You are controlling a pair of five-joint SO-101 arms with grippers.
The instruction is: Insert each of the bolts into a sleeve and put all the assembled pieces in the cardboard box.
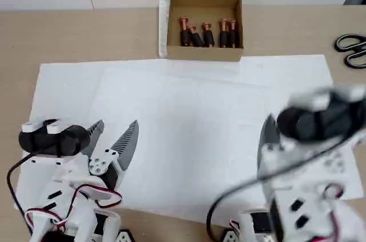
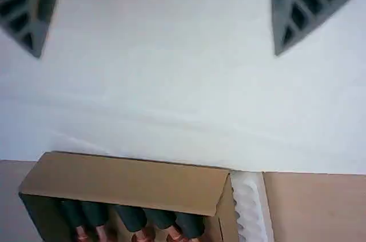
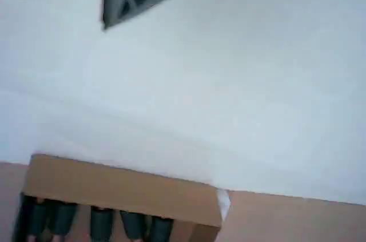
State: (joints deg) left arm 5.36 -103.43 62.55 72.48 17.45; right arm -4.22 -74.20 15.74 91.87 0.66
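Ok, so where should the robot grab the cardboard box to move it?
Probably the left wall of the cardboard box, pinched from above: the top is open, the walls are thin and upright, and the assembled pieces leave a gap there.

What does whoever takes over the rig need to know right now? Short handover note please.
Left gripper: open, holding nothing, over the near left of the white sheet.
Right gripper: over the sheet's near right; can't tell if it is open or shut.
Cardboard box: at the sheet's far edge, with five assembled pieces inside, bolts in sleeves.
Done: every bolt and sleeve in sight is assembled and boxed.
Left: probably nothing; check the count against the batch.
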